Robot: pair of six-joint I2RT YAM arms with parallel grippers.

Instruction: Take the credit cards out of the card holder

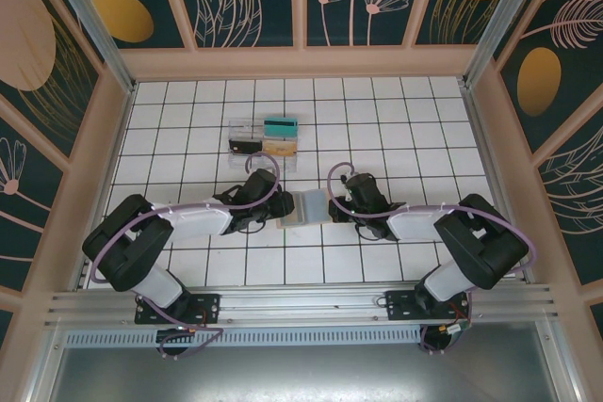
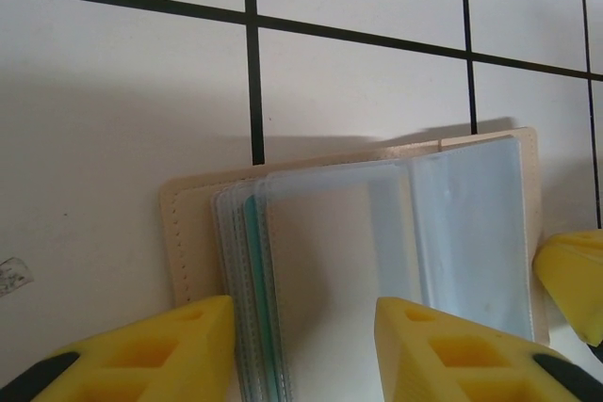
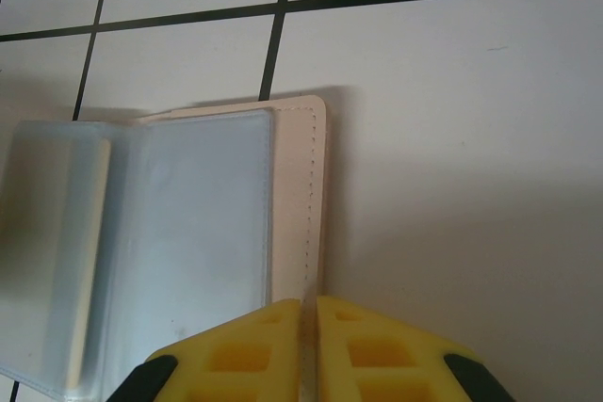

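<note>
The right tool (image 3: 309, 345) pinches the tan edge of the open card holder (image 3: 294, 195) (jaws all but closed); the left tool (image 2: 301, 355) straddles its sleeves (image 2: 471, 233), jaws apart.

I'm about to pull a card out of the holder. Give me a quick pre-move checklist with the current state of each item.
1. The card holder lies open: ok.
2. The right gripper is shut on its tan rim: ok.
3. The left gripper is open astride the sleeves: ok.
4. A teal card shows its edge in one sleeve: ok.
5. The left gripper grips that card: not ok.
6. Other sleeves are empty: cannot tell.
</note>
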